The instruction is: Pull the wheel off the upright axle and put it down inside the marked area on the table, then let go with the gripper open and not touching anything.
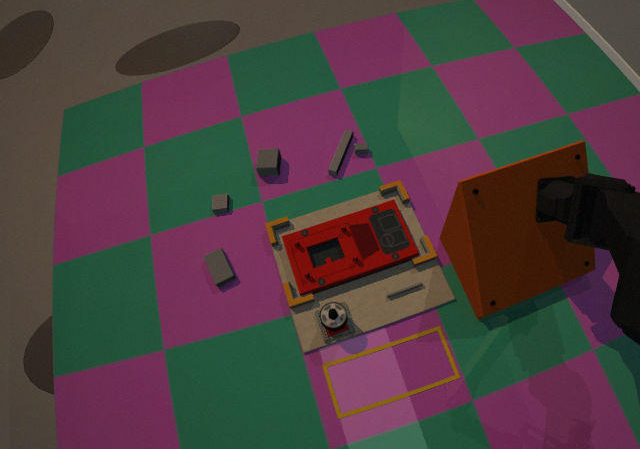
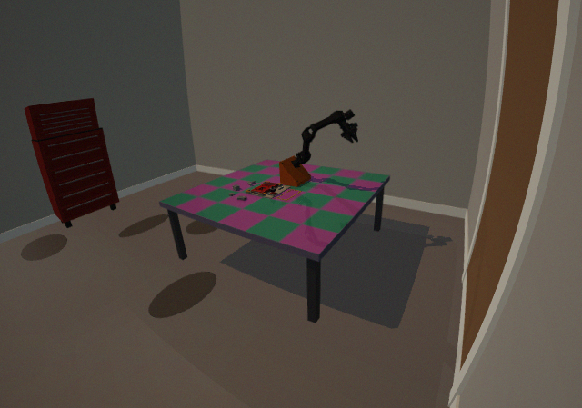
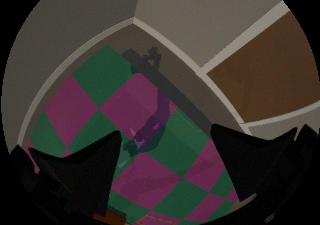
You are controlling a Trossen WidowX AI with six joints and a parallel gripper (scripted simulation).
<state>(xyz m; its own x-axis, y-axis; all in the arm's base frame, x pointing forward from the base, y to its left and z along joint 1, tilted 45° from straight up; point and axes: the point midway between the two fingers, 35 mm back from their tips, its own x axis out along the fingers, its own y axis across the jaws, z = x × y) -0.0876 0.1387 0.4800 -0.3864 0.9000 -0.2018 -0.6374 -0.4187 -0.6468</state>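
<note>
The wheel (image 1: 332, 315) is a grey and black spoked disc on the upright axle, whose dark tip shows at its hub. It sits at the near left corner of the beige board in the top view. The marked area (image 1: 391, 344) is a yellow rectangle outline on the table beside that board, with nothing in it. My gripper (image 2: 353, 139) (image 3: 167, 133) is open and empty. It is high above the table on the far side of the orange base, well away from the wheel, and is out of view in the top view.
The beige board (image 1: 372, 303) carries a red chassis (image 1: 356, 273) between orange corner brackets and a narrow slot. The orange wedge base (image 1: 516, 248) (image 2: 292, 174) stands beside it. Several grey blocks, one a long bar (image 1: 341, 153), lie on the board's other sides.
</note>
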